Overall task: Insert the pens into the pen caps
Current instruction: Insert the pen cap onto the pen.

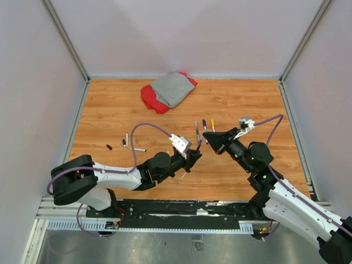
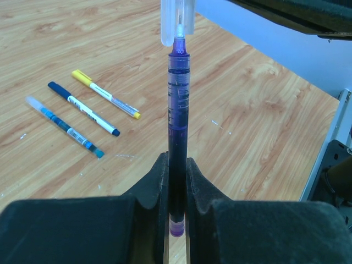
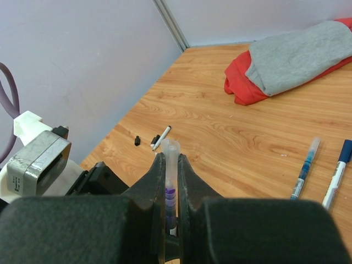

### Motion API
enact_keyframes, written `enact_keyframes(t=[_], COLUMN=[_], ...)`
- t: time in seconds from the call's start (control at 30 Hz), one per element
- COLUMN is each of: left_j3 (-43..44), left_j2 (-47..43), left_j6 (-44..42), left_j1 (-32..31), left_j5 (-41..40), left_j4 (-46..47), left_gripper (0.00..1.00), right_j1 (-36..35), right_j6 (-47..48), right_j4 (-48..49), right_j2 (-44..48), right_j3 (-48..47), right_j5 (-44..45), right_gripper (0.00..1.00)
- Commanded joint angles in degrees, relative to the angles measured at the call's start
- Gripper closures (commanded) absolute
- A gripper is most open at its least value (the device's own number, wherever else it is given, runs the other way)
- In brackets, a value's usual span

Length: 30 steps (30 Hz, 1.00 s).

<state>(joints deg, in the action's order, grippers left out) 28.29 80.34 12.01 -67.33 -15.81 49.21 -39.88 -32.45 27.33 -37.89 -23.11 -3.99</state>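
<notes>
The left tool (image 2: 176, 165) pinches a slim purple pen with a see-through barrel (image 2: 177, 110) near its rear end, in the lower centre of the left wrist view. The pen runs straight up the frame, and its tip meets the mouth of a clear plastic pen cap (image 2: 177, 22) at the top edge. The right tool (image 3: 171, 160) is pressed onto that cap. Purple shows inside it, though how deep the tip sits is hard to tell. At middle left, a yellow-ended pen (image 2: 106, 93), a dark blue pen (image 2: 83, 108) and a pale blue pen (image 2: 64, 127) lie side by side on the wooden table (image 2: 264, 110).
</notes>
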Motion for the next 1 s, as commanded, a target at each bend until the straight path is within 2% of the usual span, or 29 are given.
enact_keyframes(t=[0.0, 0.4, 0.97], left_j3=[1.7, 1.8, 1.9], left_j2=[0.4, 0.2, 0.7], left_j6=[-0.9, -1.4, -1.3], left_j1=[-0.6, -0.7, -0.6], left_j5=[-0.8, -1.7, -2.2], left_j4=[2.3, 2.1, 1.9], left_gripper=[1.00, 0.99, 1.00], right_j1=[0.5, 0.3, 0.3], right_j6=[1.7, 1.1, 5.4], right_j4=[-1.8, -3.5, -7.8], right_j2=[0.0, -1.8, -3.0], right_j3=[-2.1, -1.7, -2.1], right_j5=[-1.3, -3.6, -4.5], right_gripper=[0.99, 0.99, 0.99])
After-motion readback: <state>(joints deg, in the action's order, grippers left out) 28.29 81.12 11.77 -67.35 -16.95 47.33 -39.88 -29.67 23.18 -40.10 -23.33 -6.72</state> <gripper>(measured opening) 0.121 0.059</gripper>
